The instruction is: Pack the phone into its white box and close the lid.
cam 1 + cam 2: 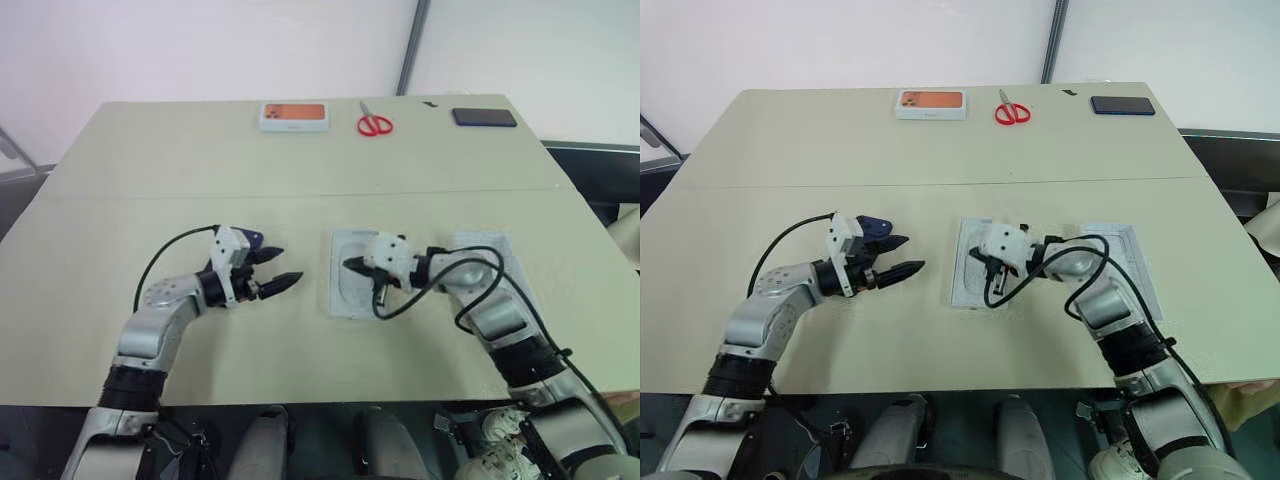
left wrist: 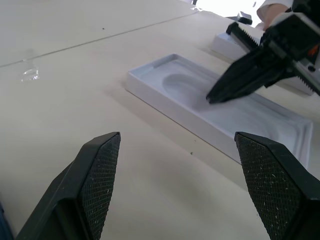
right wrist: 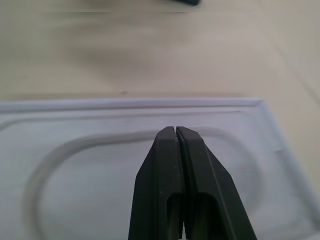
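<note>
Phone, probable: dark blue slab lay on the table right by the left gripper; you couldn't confirm it.

Box lid, probable: tray [image 1: 500, 250] under your right forearm.

White box, open: centre, beside that tray.

Right gripper [image 1: 349, 265]: clenched, empty, tip over the box's oval recess.

Left gripper [image 1: 283, 268]: released, empty, near the box's left rim.

Step, judged: setting the open box in place; phone unpacked. Next called for a grip on its raised rim.

Room: bare tabletop beyond the arms, up to the things along the far edge.
</note>
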`<action>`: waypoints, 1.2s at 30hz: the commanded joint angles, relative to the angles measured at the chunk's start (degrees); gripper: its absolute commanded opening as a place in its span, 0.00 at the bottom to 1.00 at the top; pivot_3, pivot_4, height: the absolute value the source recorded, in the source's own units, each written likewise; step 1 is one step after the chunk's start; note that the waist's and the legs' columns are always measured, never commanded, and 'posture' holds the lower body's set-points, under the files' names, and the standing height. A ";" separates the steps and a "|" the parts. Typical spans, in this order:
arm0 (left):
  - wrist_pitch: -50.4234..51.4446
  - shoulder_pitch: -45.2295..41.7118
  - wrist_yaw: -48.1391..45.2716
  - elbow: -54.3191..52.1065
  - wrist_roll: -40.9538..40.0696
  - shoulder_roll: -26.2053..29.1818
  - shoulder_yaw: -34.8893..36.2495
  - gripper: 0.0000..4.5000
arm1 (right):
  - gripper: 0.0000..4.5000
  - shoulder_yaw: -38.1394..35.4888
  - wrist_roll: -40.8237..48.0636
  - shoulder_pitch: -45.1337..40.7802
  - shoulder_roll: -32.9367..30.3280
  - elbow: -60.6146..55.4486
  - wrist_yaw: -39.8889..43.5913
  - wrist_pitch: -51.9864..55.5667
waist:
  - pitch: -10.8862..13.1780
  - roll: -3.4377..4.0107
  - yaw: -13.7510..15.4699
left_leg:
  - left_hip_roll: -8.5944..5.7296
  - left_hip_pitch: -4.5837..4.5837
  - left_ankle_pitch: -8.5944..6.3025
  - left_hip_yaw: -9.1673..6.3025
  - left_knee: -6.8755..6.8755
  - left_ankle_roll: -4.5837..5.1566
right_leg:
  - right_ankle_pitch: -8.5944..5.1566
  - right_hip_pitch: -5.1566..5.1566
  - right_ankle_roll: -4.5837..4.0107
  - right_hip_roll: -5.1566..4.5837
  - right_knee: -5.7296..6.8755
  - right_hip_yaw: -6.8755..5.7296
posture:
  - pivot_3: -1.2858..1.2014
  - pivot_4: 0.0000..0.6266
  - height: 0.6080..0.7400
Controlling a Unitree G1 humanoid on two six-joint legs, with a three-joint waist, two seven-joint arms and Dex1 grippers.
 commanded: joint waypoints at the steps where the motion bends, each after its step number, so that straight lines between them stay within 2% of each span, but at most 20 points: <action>1: -1.35 -1.71 -0.07 0.40 0.44 0.18 0.67 0.86 | 0.01 -3.98 1.89 -0.26 -0.97 -0.22 -0.66 -1.95 | 0.00 0.00 -0.03 | 0.00 0.00 0.00 0.00 0.00 0.00 | 0.00 0.00 0.00 0.00 0.00 -0.01 | 0.52 0.24 1.00; 13: -2.28 -3.83 -1.25 5.21 1.83 1.78 0.35 0.86 | 0.01 -7.61 0.75 2.84 -5.35 1.37 -1.48 -3.34 | 0.00 0.00 -0.09 | -0.01 0.00 0.00 0.02 -0.01 0.00 | 0.00 -0.02 0.00 0.03 0.04 -0.01 | 0.52 0.24 1.00; 16: -1.56 -5.05 0.00 6.25 2.86 0.22 -1.01 0.67 | 0.00 -6.90 -0.87 2.47 -6.46 3.40 -1.85 -5.89 | 0.00 0.00 0.05 | -0.02 0.00 0.00 0.06 0.01 0.01 | 0.00 0.02 0.00 0.02 0.02 -0.04 | 0.52 0.24 1.00; 20: -3.80 -7.05 2.63 9.02 8.85 -1.26 -4.95 0.25 | 0.00 -6.03 -3.85 1.41 -7.57 7.37 -2.83 -8.71 | 0.00 0.00 0.00 | -0.11 0.00 0.00 0.10 0.03 0.01 | 0.00 0.05 0.00 0.03 0.02 -0.05 | 0.52 0.24 1.00; 22: -1.34 -7.74 2.04 9.06 8.48 -2.30 -5.96 0.00 | 0.00 -6.04 -3.90 1.18 -7.35 8.02 -2.73 -9.04 | 0.00 0.00 -0.13 | -0.11 0.00 0.00 0.10 0.03 0.01 | 0.00 0.05 0.00 0.04 0.02 -0.05 | 0.52 0.24 1.00; 27: 1.98 -9.07 0.81 9.39 11.27 -3.48 -11.01 0.00 | 0.00 -4.85 -5.10 1.80 -7.03 8.14 -2.13 -10.53 | 0.00 0.01 -0.12 | -0.09 0.01 0.01 0.08 0.04 0.01 | 0.00 0.06 0.01 0.11 0.07 -0.08 | 0.52 0.24 1.00; 36: 6.39 -10.67 -1.93 7.88 9.90 -4.68 -11.57 0.00 | 0.00 -4.04 0.36 4.83 -4.39 0.10 2.41 -6.68 | -0.01 0.00 -0.08 | -0.09 0.03 0.00 0.05 0.09 0.01 | 0.00 0.12 0.01 0.10 0.06 -0.08 | 0.52 0.24 1.00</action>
